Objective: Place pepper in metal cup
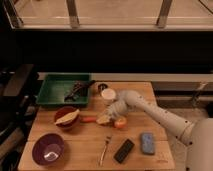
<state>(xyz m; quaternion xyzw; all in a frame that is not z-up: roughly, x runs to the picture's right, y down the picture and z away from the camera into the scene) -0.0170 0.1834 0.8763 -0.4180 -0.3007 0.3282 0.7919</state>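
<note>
We see a wooden table point(85, 147) before a dark wall. The white arm point(150, 111) reaches in from the right, and a green tray point(50, 100) sits far left. The gripper point(104, 119) is low at mid-table; we cannot tell its grip. The pepper point(89, 119) lies just left of it, beside a red bowl point(67, 120).

1 cam, high over table point(85, 141)
</note>
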